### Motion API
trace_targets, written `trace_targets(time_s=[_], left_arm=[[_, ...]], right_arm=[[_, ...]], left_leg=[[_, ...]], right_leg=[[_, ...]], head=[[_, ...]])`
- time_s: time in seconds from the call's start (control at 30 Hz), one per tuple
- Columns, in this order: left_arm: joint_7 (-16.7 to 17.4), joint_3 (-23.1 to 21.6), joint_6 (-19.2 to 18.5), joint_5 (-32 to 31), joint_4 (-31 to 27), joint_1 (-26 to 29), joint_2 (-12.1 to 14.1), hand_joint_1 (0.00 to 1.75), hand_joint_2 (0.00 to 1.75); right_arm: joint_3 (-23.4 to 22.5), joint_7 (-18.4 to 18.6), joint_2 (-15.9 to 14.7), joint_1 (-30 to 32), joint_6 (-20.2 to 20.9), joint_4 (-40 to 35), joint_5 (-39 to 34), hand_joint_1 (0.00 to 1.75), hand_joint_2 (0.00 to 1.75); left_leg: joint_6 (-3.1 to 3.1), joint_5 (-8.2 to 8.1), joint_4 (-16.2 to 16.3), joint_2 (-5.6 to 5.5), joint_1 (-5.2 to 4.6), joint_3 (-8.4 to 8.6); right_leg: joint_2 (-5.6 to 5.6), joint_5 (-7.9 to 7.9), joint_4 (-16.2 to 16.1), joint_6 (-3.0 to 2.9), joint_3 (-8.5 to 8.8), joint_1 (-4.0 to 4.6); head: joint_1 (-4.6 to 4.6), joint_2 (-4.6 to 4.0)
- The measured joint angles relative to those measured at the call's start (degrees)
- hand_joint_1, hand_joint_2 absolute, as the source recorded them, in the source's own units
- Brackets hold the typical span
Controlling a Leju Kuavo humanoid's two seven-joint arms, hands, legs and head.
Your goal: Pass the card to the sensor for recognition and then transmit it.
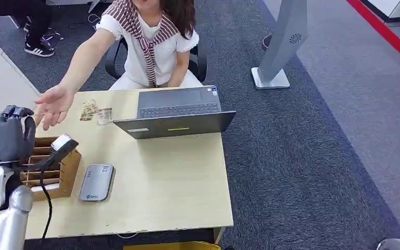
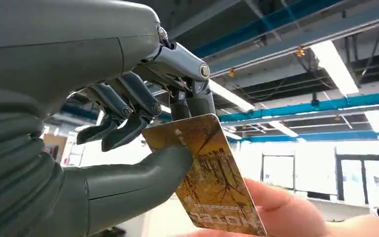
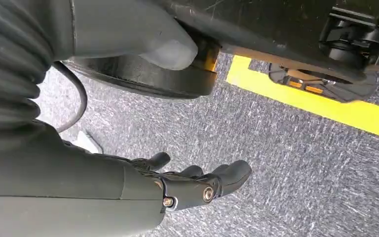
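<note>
While your left hand (image 2: pixel 128 123) is raised at the left edge of the counter (image 1: pixel 177 182), it pinches the card (image 2: pixel 207 173) between the thick thumb and the darker fingers above it; the other fingers curl in loosely and hold nothing. From the wrist camera, the gold card juts out of the pinch with its long axis running away from the palm, free end toward the person's hand (image 1: pixel 54 107).

That hand reaches across the counter, palm up and fingers spread, just beyond your left hand. The wrist view shows part of a palm right under the card's free end, near it or perhaps touching; you cannot tell which.

Judging by this, the scan at the grey sensor (image 1: pixel 97 182), which lies flat on the counter beside the wooden card rack (image 1: pixel 62 172), looks finished, and the handover is the step in hand. The move turns on carrying the card's free end forward and a little down into that open palm, then loosening the pinch only once the person has it.

Your right hand (image 3: pixel 197 182) hangs toward the carpet with fingers loosely extended, holding nothing, and is far from the exchange.
</note>
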Motion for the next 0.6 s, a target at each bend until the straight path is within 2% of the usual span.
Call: trace_targets(time_s=[0.13,0.3,0.33,0.6], left_arm=[[0.4,-1.3,-0.3,-0.7,4.5,-4.3,0.2,1.75,1.75],[0.5,-1.9,-0.3,-0.7,7.2,-6.0,0.2,1.75,1.75],[0.5,-2.1,-0.3,-0.8,7.5,-6.2,0.2,0.0,1.75],[1.2,-2.5,1.7,-0.4,9.8,-6.7,0.1,0.0,1.75]], right_arm=[[0.0,-0.2,0.0,0.0,0.3,0.0,0.1,0.0,1.75],[0.0,-0.2,0.0,0.0,0.4,0.0,0.1,0.0,1.75],[0.0,-0.2,0.0,0.0,0.4,0.0,0.1,0.0,1.75],[0.0,-0.2,0.0,0.0,0.5,0.0,0.0,0.0,1.75]], left_leg=[[0.0,0.0,0.0,0.08,0.0,0.01],[0.0,0.0,0.0,0.09,-0.01,0.0],[0.0,-0.01,0.0,0.1,-0.01,0.0],[0.0,-0.01,0.0,0.09,-0.01,-0.01]], right_leg=[[0.08,0.0,0.0,0.0,-0.01,0.0],[0.1,0.0,0.0,0.0,-0.03,0.0],[0.12,0.0,0.0,0.0,-0.04,0.0],[0.13,0.0,0.0,0.0,-0.05,0.0]], head=[[0.0,0.02],[-0.02,0.02],[-0.02,0.02],[0.0,0.02]])
